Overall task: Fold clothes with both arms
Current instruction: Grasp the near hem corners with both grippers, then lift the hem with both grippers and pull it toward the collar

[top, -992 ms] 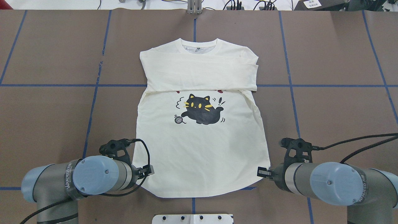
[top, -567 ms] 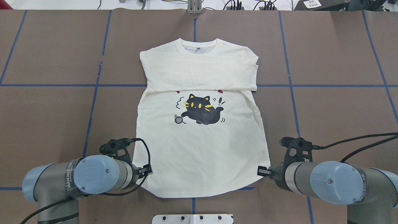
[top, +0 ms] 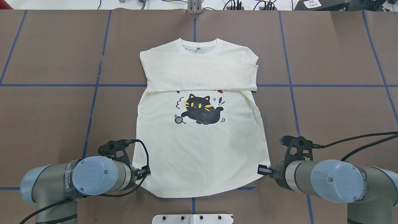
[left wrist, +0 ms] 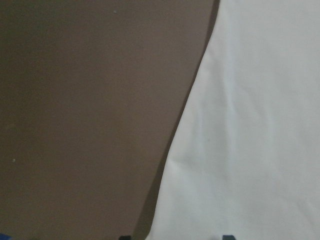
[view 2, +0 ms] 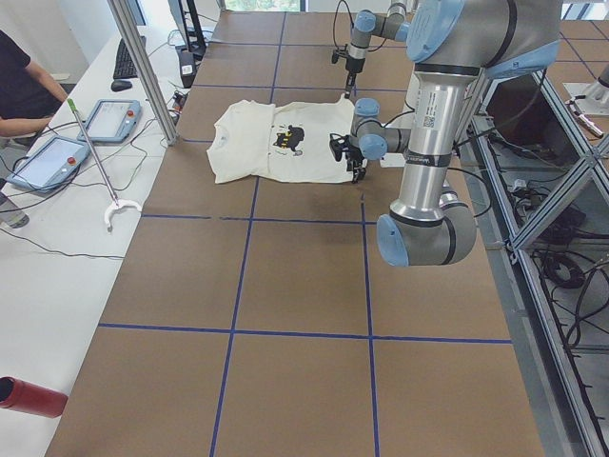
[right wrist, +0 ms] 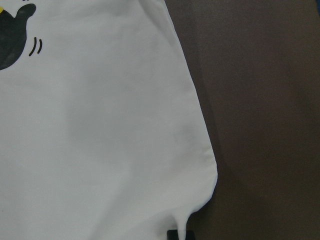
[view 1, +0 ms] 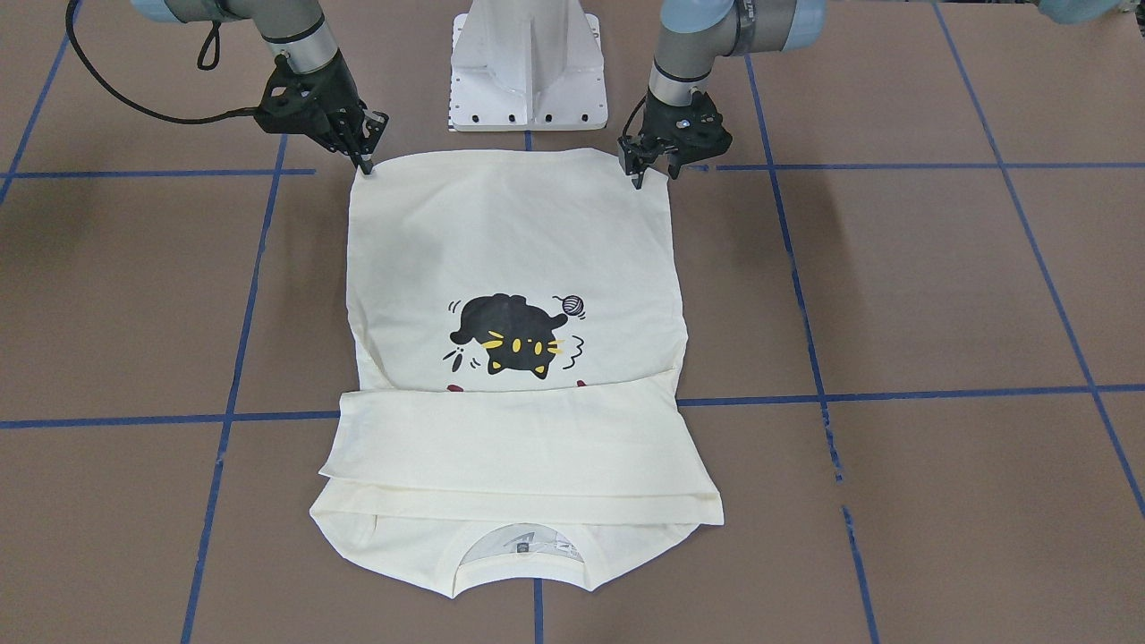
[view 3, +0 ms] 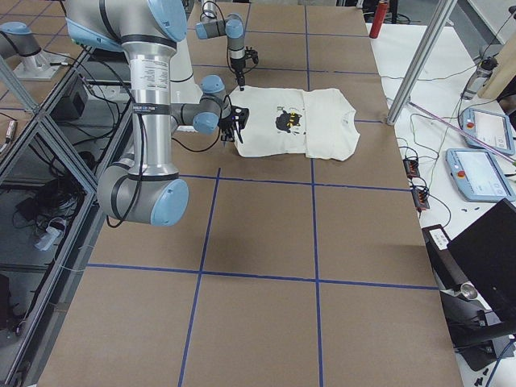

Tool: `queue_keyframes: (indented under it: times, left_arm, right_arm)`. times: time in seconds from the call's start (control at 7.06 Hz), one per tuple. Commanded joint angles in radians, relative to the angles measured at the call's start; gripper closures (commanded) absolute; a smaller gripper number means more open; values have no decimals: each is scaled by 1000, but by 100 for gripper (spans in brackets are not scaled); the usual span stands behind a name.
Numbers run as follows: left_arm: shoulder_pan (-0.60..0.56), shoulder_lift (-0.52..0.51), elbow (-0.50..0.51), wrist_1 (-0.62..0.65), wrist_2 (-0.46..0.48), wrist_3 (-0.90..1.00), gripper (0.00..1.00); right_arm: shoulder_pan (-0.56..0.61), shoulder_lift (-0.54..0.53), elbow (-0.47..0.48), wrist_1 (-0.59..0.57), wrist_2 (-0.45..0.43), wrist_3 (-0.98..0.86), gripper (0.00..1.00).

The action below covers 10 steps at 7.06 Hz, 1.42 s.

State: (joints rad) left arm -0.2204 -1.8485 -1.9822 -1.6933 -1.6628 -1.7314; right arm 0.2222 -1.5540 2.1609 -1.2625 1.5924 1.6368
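Cream-white long-sleeved T-shirt (top: 202, 149): lies flat, print side up, on the brown table surface (top: 326, 109), straight in front of the white pedestal base (view 1: 528, 63). The hem is the end nearest the base and the collar the end farthest from it.

Both sleeves are folded across the chest in a band. Below the band the black cat print (top: 200, 112) and the small grey yarn ball (top: 178, 119) show. Only slivers of the red lettering peek from under the band's edge.

Right gripper (view 1: 368, 166): at the hem corner on the base's right side, fingers together. The wrist view shows the corner drawn into a small pinched peak between them.

Left gripper (view 1: 653, 176): at the hem corner on the base's left side. Its fingers are apart and straddle the cloth edge, which lies flat.

Blue tape lines (top: 93, 102) cross the table beyond the base.
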Motion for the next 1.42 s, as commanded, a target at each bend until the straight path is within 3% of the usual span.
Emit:
queue_keyframes:
  times: [0.0, 0.14, 0.28, 0.42, 0.85, 0.99, 1.28]
  left_arm:
    - [4, 0, 2, 1, 0, -1, 48]
    - [4, 2, 0, 1, 0, -1, 65]
    - [4, 2, -4, 1, 0, -1, 92]
    - [4, 2, -9, 4, 0, -1, 100]
    - [-5, 11, -81, 32, -3, 4, 100]
    - [-4, 14, -160, 132, -6, 15, 100]
    - [4, 12, -256, 201, -6, 16, 100]
  right_arm:
    - [3, 0, 0, 0, 0, 0, 100]
    - [3, 0, 0, 0, 1, 0, 100]
    - [5, 0, 0, 0, 1, 0, 100]
    - [3, -1, -1, 0, 1, 0, 100]
    - [11, -3, 7, 0, 12, -5, 100]
    - [19, -11, 23, 0, 15, -5, 100]
    - [34, -59, 113, 0, 104, -3, 100]
